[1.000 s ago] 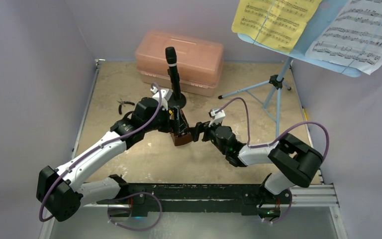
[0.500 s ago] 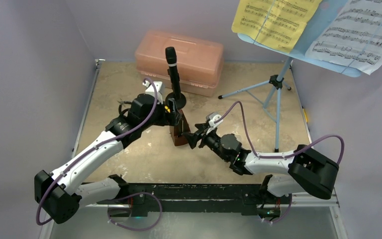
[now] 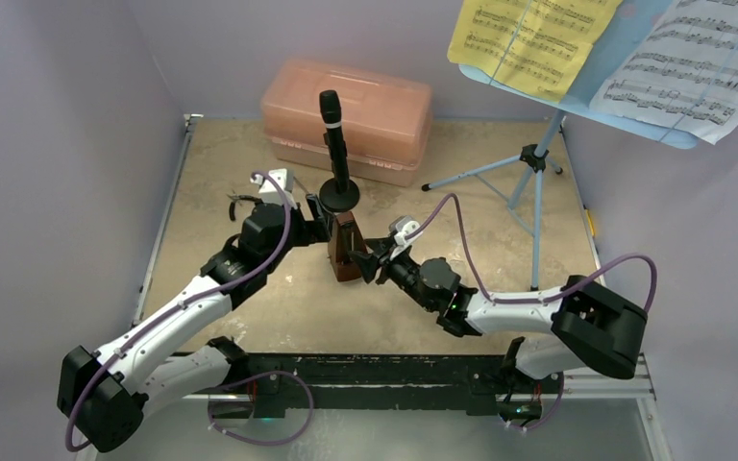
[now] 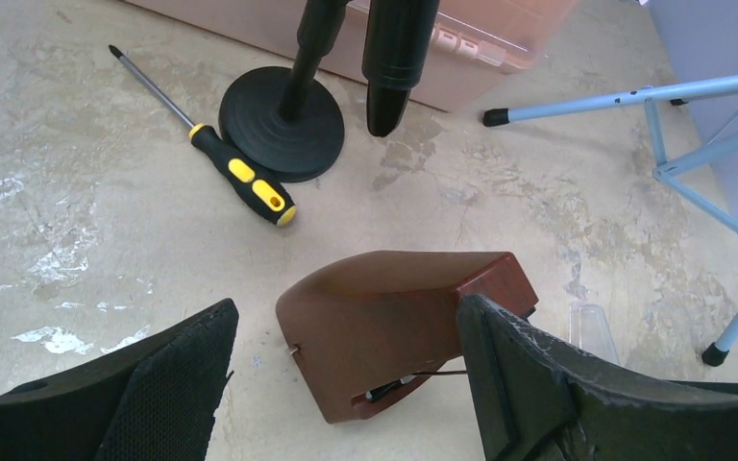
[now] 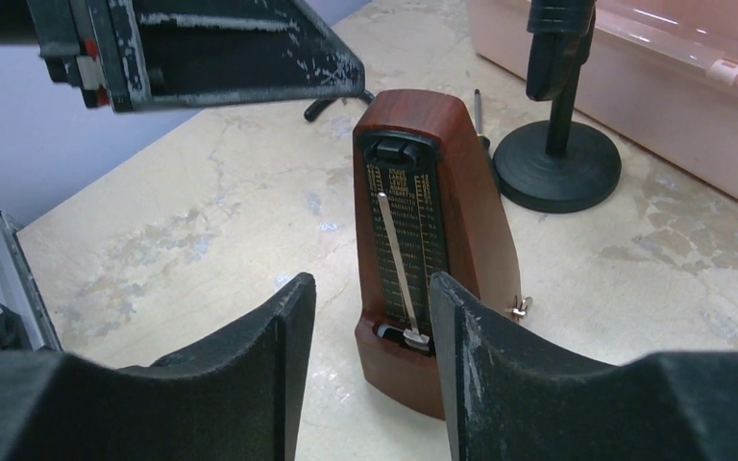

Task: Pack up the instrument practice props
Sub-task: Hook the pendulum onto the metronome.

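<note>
**Metronome flanked by two open pincers at mid-tabletop**

The tabletop (image 3: pixel 500 240) is bounded at 9 o'clock by a raised edge against the wall. Bare surface is seen from 6 to 8 o'clock of the metronome (image 3: pixel 348 252), between it and the arm bases.

The left pincer (image 3: pixel 315 229) is held at 10 o'clock of the metronome with its jaws wide apart. In the left wrist view the brown body is framed between the fingers (image 4: pixel 168 384); contact cannot be told. A yellow-and-black screwdriver (image 4: pixel 221 158) is laid just beside the microphone stand, against its round base. The microphone is stood upright on its stand at 12 o'clock of the metronome, in front of the pink case (image 3: pixel 375 106).

The right pincer (image 3: pixel 370 261) is set at 4 o'clock of the metronome, jaws apart. The pendulum face is seen just ahead of its fingers (image 5: pixel 259 355).

Well apart at 2 o'clock, the music stand (image 3: pixel 536 158) is spread on its tripod, with the yellow page (image 3: pixel 528 38) and white page (image 3: pixel 692 67) on it.
</note>
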Available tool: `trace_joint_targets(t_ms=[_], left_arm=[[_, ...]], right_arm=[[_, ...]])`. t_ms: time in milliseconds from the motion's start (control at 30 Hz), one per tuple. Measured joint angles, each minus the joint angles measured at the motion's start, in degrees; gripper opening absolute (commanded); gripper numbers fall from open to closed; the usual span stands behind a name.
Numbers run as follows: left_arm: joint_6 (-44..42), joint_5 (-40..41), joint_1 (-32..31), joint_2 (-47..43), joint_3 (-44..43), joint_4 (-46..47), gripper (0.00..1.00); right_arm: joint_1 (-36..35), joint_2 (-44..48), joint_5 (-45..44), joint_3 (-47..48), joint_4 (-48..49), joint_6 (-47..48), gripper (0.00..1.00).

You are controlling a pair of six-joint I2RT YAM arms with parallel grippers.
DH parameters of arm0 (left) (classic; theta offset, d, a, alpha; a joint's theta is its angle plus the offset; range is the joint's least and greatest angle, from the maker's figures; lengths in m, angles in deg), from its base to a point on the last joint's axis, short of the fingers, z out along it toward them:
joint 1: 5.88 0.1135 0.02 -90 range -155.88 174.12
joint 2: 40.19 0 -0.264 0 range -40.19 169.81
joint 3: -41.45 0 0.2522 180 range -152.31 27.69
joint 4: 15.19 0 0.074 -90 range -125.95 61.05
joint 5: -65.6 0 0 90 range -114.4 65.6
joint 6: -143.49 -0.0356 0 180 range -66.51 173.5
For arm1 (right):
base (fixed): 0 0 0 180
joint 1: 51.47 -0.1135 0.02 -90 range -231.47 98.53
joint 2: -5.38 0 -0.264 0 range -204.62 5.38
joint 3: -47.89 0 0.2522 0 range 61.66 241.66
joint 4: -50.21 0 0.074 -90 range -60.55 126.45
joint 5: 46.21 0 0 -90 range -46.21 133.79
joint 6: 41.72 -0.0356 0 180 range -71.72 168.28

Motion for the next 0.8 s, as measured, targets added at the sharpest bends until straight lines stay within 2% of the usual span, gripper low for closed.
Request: trace_joint_targets(t_ms=[433,800], left_arm=[[-0.20,5.01,1.03,-1.44,3.50,9.11,0.83],[-1.66,1.92,1.16,3.87,2.29,11.32,0.83]], right_arm=[[-0.04,-4.59,-1.55,3.89,-0.42,0.33,0.20],[-0.04,-7.19,-5.03,5.09,-0.39,0.39,0.13]])
